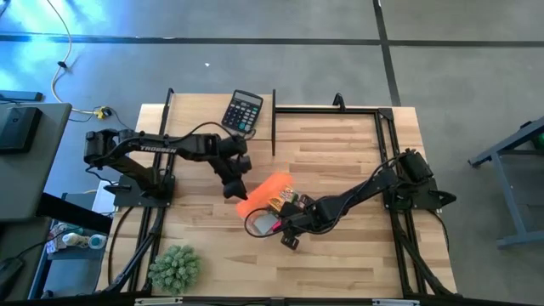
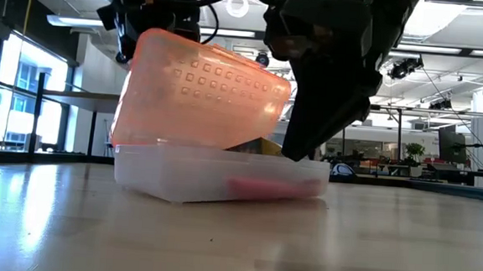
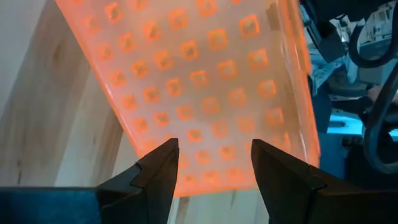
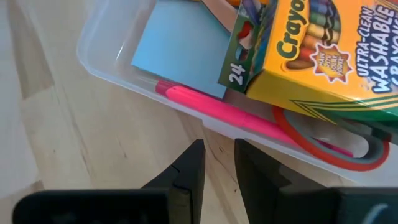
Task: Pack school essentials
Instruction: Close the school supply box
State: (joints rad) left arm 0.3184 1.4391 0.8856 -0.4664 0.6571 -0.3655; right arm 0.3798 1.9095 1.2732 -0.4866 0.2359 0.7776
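A clear plastic box lies at the table's middle. Its orange lid stands half raised, tilted over it. Inside lie a yellow-and-green crayon box, a pale blue note pad, a pink pen and red-handled scissors. My left gripper is open at the lid's raised edge, on the box's left. My right gripper stands with a narrow gap between its fingers over bare wood, just outside the box's near wall. My left gripper stands with both fingers on the outer side of the lid, slanting down from the table's left. Whether a finger touches the lid, I cannot tell. My right gripper holds nothing; whether its fingertips touch the box's wall, I cannot tell.
A black calculator lies at the table's far edge, left of the middle. A spiky green plant stands at the near left corner. Bare wood stretches to the right of the box and at its far side.
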